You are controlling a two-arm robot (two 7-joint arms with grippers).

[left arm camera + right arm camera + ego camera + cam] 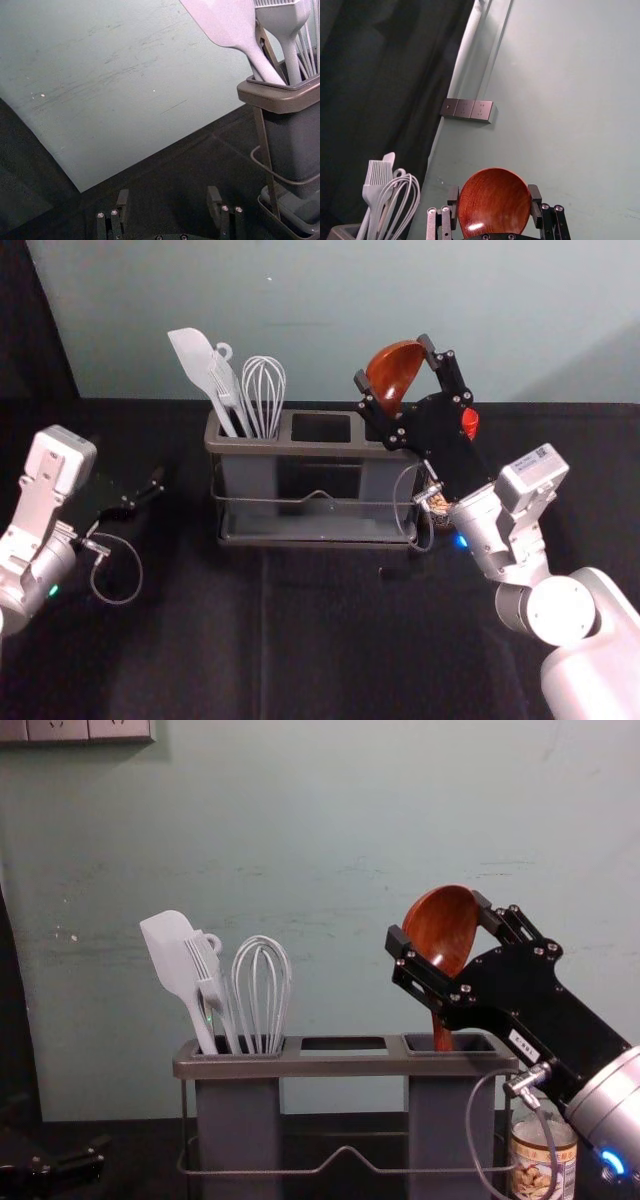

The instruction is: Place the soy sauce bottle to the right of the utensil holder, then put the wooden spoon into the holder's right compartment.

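Spoon handle in the right compartment, bowl in the right gripper's grasp

Nearest, the left gripper (168, 201) is parked to the left of the holder, its fingers spread with nothing between them. The bottle (543, 1160) stands just to the right of the holder (345, 1065), partly hidden by the right arm, so the first step looks done. In the holder, the whisk (262, 995) and other white utensils lean in the left compartment. Above the right compartment (437, 1120), the right gripper (494, 198) clasps the spoon (440, 925) by its bowl, handle down through the opening.

The second step seems near its end: lower the spoon if there is depth left, then part the fingers and back away without knocking the bottle. Whether the handle touches bottom, I cannot tell.
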